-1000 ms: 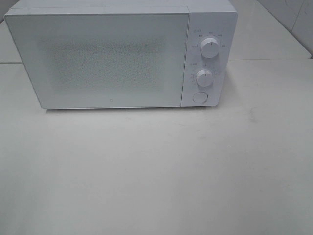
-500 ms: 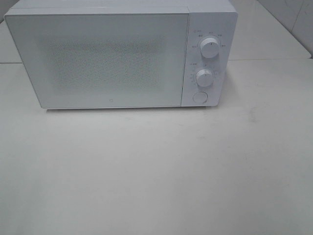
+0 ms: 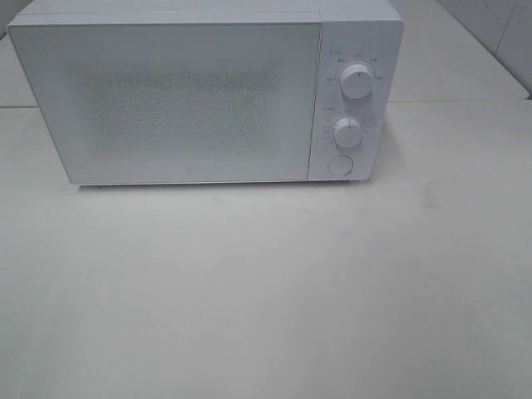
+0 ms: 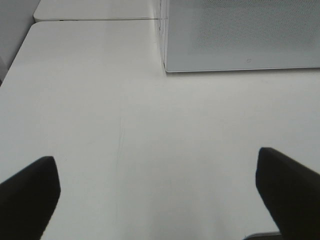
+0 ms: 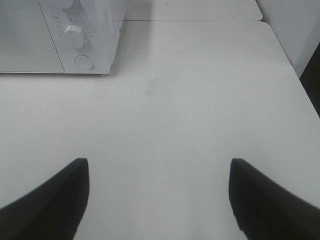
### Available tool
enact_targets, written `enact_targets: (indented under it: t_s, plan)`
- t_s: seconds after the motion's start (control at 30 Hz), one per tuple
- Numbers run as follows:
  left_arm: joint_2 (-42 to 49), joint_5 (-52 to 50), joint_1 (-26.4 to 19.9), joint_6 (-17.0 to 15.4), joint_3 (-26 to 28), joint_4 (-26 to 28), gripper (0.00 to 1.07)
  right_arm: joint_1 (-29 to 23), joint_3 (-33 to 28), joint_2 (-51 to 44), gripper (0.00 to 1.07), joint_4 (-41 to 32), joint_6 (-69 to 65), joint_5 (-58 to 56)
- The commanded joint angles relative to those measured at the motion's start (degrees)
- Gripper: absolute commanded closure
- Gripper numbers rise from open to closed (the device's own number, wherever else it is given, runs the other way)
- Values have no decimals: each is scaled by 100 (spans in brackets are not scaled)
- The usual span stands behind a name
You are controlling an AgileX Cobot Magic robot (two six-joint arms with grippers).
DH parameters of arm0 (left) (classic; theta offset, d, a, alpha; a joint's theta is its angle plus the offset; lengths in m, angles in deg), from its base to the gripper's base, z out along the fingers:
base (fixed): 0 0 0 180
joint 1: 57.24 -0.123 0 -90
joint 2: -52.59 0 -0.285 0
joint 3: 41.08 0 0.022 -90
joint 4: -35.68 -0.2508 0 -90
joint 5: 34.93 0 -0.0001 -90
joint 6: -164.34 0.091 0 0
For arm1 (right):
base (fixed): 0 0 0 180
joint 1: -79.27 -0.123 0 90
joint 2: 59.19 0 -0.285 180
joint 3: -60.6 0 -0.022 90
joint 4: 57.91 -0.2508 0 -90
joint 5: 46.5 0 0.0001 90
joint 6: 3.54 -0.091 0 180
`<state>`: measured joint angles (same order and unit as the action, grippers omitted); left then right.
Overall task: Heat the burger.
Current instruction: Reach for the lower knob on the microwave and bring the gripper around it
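The burger is not in view in any frame. A white microwave (image 3: 208,91) stands at the back of the table with its door shut; its frosted door window hides whatever is inside. It has two knobs (image 3: 357,83) and a round button (image 3: 339,165) on the right panel. No arm shows in the high view. My left gripper (image 4: 157,187) is open and empty above the table, in front of the microwave's left corner (image 4: 240,35). My right gripper (image 5: 159,192) is open and empty, in front of and to the right of the microwave's control panel (image 5: 80,37).
The white table (image 3: 266,283) spreads out in front of the microwave. A seam (image 3: 457,101) runs across it to the right of the microwave. A tiled wall (image 3: 499,33) stands at the far right. The table's right edge (image 5: 300,80) shows in the right wrist view.
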<state>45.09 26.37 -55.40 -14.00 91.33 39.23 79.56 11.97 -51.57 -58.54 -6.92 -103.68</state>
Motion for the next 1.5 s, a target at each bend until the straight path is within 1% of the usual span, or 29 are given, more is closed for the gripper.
enact_targets:
  t_s: [0.03,0.83,0.93,1.0,1.1,1.17,1.2,1.27,1.5]
  plan:
    - [132,11,-23,-52,-6,-23,5,34,-11,-155,32,-17,6,0]
    - [132,11,-23,-52,-6,-23,5,34,-6,-109,32,6,6,11]
    - [132,11,-23,-52,-6,-23,5,34,69,34,32,0,6,46]
    - [132,11,-23,-52,-6,-23,5,34,246,401,32,6,46,218]
    - [132,11,-23,-52,-6,-23,5,34,264,487,32,6,57,304]
    - [132,11,-23,-52,-6,-23,5,34,252,802,32,-11,166,630]
    - [132,11,-23,-52,-6,-23,5,34,252,802,32,-11,166,630]
    - [132,11,-23,-52,-6,-23,5,34,229,1238,32,-11,160,1071]
    - [132,11,-23,-52,-6,-23,5,29,229,1828,32,-11,160,1679]
